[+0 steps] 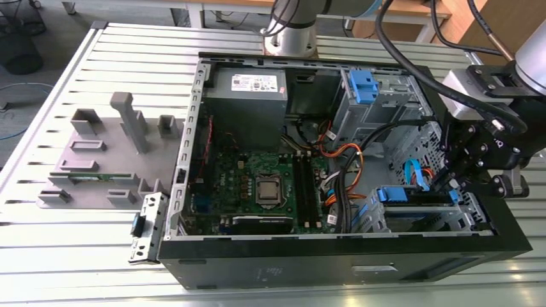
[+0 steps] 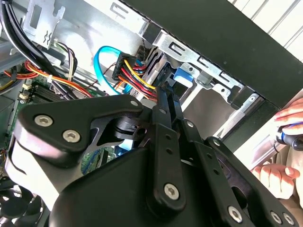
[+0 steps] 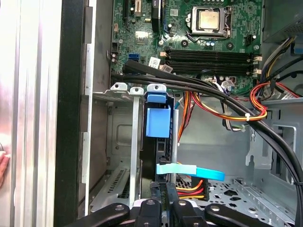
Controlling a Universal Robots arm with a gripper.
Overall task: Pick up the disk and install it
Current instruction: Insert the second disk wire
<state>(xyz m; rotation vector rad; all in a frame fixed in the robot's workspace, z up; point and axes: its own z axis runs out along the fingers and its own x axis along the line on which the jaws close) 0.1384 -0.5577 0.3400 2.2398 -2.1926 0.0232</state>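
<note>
The disk sits in the drive cage at the exterior view's lower right corner of the open computer case, its blue rail facing up. In the first wrist view the disk stands edge-on between the cage's metal rails, with a blue tab on top. My gripper hangs just over the cage, its black fingers drawn together with nothing between them. The tips point at the disk's edge beside the blue tab; whether they touch it is hidden.
Red, yellow and black power wires and a blue flat cable run close to the fingers. The motherboard and power-supply box fill the case's other side. A person's hand rests outside the case wall. A grey fixture plate lies on the table.
</note>
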